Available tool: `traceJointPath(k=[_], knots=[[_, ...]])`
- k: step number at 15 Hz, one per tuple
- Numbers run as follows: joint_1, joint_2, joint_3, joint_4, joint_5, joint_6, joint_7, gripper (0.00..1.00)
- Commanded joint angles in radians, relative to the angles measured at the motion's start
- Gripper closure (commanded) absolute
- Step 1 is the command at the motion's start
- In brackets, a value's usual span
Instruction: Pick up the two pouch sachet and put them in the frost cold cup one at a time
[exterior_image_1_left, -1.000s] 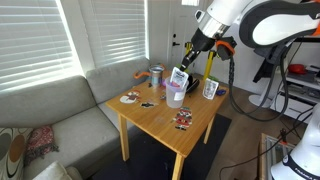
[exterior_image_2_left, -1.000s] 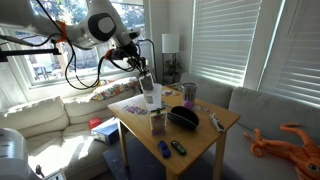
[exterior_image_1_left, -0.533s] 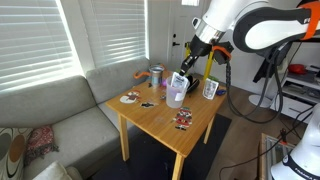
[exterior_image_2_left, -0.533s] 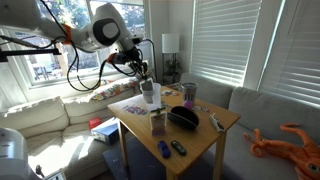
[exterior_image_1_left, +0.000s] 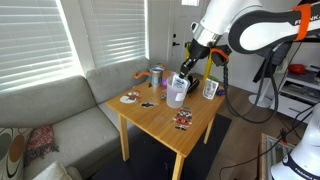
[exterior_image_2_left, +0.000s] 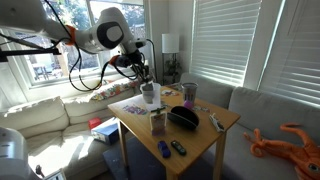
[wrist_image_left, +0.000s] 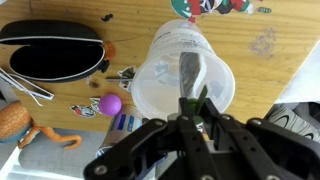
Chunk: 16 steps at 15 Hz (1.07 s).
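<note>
The frost cold cup (wrist_image_left: 160, 70) stands upright on the wooden table, and shows in both exterior views (exterior_image_1_left: 175, 97) (exterior_image_2_left: 150, 97). My gripper (wrist_image_left: 190, 108) is directly above its mouth, also seen from outside (exterior_image_1_left: 180, 81) (exterior_image_2_left: 146, 77). It is shut on one pouch sachet (wrist_image_left: 190, 70), seen edge-on with its lower end inside the cup's rim. The other pouch sachet (exterior_image_1_left: 210, 89) stands upright on the table beside the cup, and shows in an exterior view (exterior_image_2_left: 157, 122).
A black oval case (wrist_image_left: 50, 50) lies near the cup. A silver cup (exterior_image_1_left: 157, 76), flat red-marked stickers (exterior_image_1_left: 184, 119) and a small purple ball (wrist_image_left: 110, 104) are also on the table (exterior_image_1_left: 160, 125). A sofa (exterior_image_1_left: 60, 110) sits alongside.
My gripper has moved slightly lower over the cup with the sachet held in it. Nothing on the table has moved.
</note>
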Motion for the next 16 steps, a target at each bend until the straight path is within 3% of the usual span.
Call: traceJointPath(k=[1, 4, 9, 14, 16], knots=[[0.006, 0.000, -0.008, 0.002, 0.029, -0.010, 0.009, 0.56], [0.007, -0.002, -0.010, 0.001, 0.037, -0.007, 0.005, 0.41], [-0.004, -0.025, -0.020, 0.022, 0.024, -0.022, 0.000, 0.05], [-0.062, -0.084, -0.033, 0.029, -0.028, -0.079, 0.042, 0.00], [-0.112, -0.097, -0.029, 0.030, -0.057, -0.131, 0.129, 0.00]])
